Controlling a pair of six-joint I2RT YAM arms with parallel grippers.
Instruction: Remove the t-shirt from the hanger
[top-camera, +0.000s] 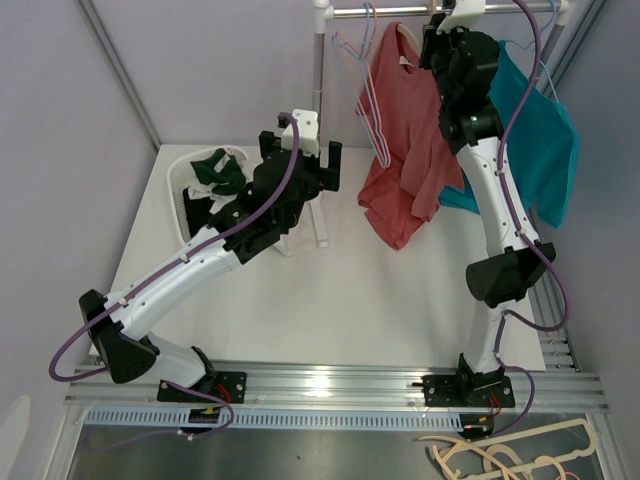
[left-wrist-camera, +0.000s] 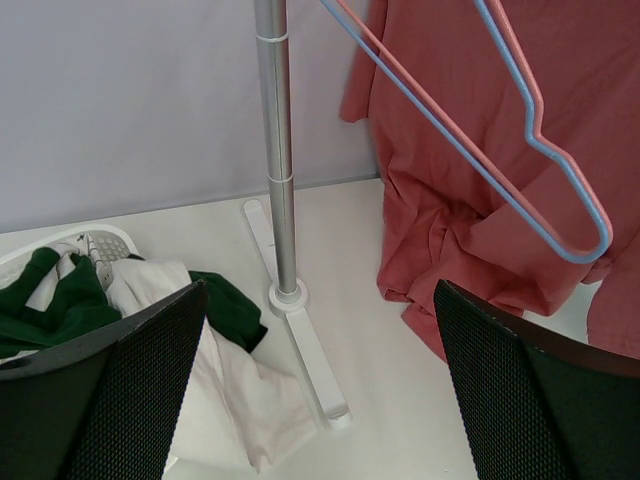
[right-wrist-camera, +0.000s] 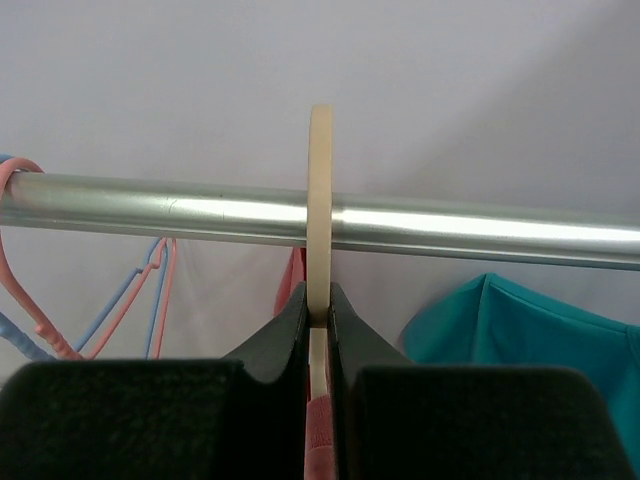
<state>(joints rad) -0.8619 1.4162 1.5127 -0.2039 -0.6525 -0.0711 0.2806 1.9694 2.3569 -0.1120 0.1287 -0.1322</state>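
Observation:
A salmon-red t-shirt (top-camera: 405, 150) hangs on a cream hanger (right-wrist-camera: 320, 200) hooked over the metal rail (right-wrist-camera: 480, 232) at the top of the rack. My right gripper (right-wrist-camera: 319, 300) is shut on the hanger's neck just under the rail, with the shirt's collar (right-wrist-camera: 320, 440) between the fingers below; it also shows in the top view (top-camera: 440, 35). My left gripper (top-camera: 330, 165) is open and empty, above the table beside the rack pole. In the left wrist view the shirt (left-wrist-camera: 470, 180) hangs ahead to the right of my left gripper (left-wrist-camera: 320, 400).
A teal shirt (top-camera: 540, 150) hangs right of the red one. Empty pink and blue hangers (top-camera: 365, 90) hang left of it. The rack pole (left-wrist-camera: 278, 150) and its foot stand ahead. A white basket (top-camera: 180, 170) holds green and white clothes. Beige hangers (top-camera: 510, 455) lie at the near edge.

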